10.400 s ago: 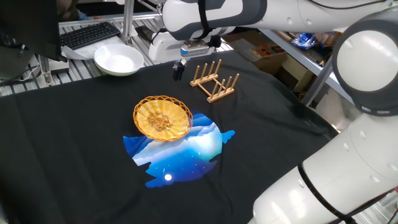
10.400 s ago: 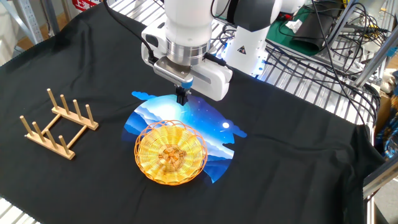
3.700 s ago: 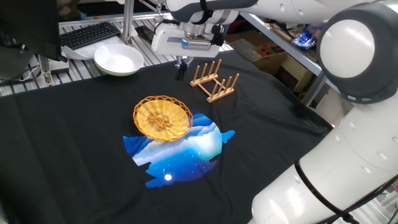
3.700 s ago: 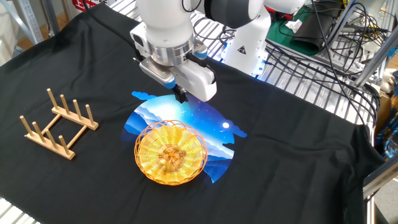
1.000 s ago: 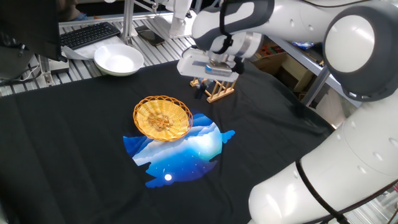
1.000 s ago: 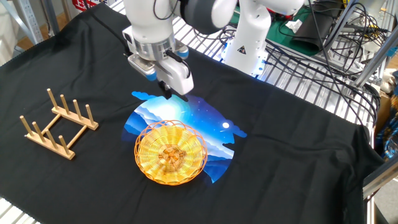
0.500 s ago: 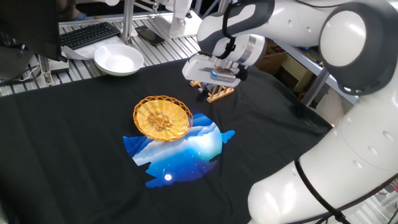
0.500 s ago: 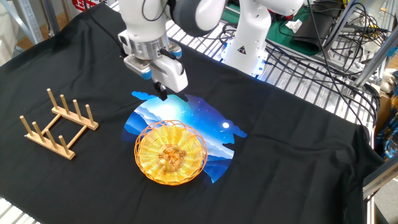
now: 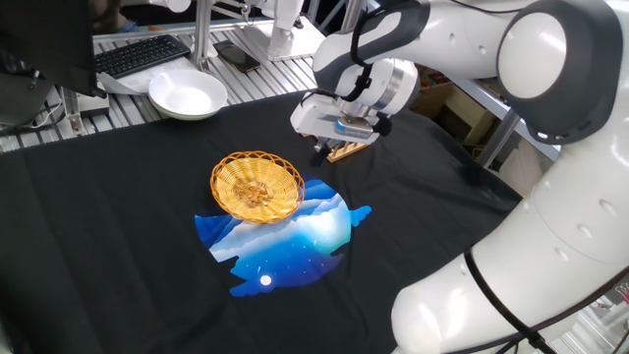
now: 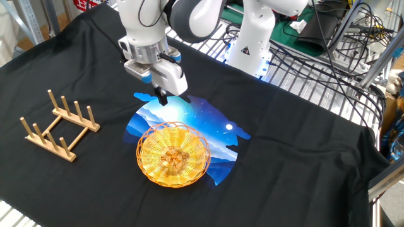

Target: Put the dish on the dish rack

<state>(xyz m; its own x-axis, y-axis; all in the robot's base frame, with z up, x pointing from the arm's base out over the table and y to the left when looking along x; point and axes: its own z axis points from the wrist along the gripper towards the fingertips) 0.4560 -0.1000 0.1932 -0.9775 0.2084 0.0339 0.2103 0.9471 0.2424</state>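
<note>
The dish (image 9: pixel 257 186) is a golden woven wicker plate lying flat on the black cloth, partly over a blue print; in the other fixed view the dish (image 10: pixel 173 155) sits in front of the arm. The dish rack (image 10: pixel 59 126), light wood with upright pegs, stands empty at the left; in one fixed view the dish rack (image 9: pixel 347 149) is mostly hidden behind the arm's hand. My gripper (image 10: pixel 161 98) hangs above the cloth beyond the dish's far rim, between dish and rack, its fingers together and holding nothing. The gripper (image 9: pixel 319 157) points down at a slight tilt.
A white bowl (image 9: pixel 187 94) sits at the cloth's far edge beside a keyboard (image 9: pixel 142 54). The blue print (image 10: pixel 196 123) is flat on the cloth. Metal shelving and cables (image 10: pixel 328 38) lie behind the robot base.
Over the last second the gripper has slid sideways toward the rack's side and a little lower. The dish and the rack have not moved.
</note>
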